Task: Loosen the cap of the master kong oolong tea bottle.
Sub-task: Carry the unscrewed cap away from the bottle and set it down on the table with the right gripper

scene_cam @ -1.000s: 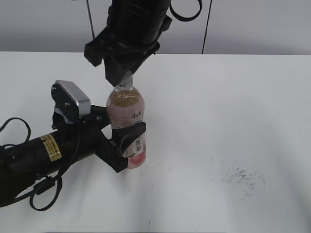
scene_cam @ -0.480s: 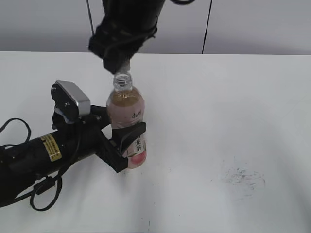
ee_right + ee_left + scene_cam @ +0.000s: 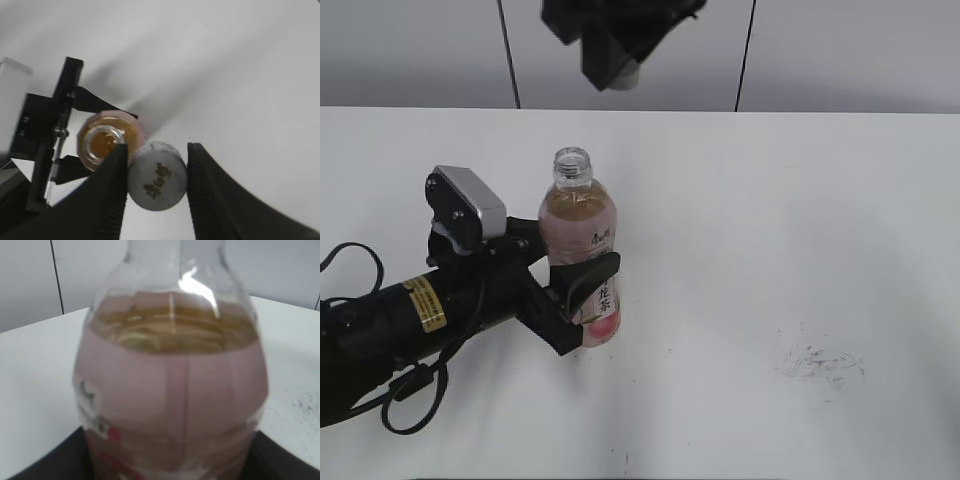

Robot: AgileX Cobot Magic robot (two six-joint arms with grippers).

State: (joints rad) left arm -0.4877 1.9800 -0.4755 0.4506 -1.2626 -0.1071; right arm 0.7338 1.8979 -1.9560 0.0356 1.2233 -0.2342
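Left jaws clamp the upright, open-necked master kong oolong tea bottle (image 3: 582,255).

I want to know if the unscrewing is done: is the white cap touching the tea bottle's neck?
Apart. The exterior view shows the bottle with a bare open neck, while the right pincer holds the cap well above it.

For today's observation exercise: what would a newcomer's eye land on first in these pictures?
First, the open-necked tea bottle standing upright left of centre on the white table, clamped low down by the left gripper. Next, the white cap, off the bottle and pinched in the right gripper high above it.
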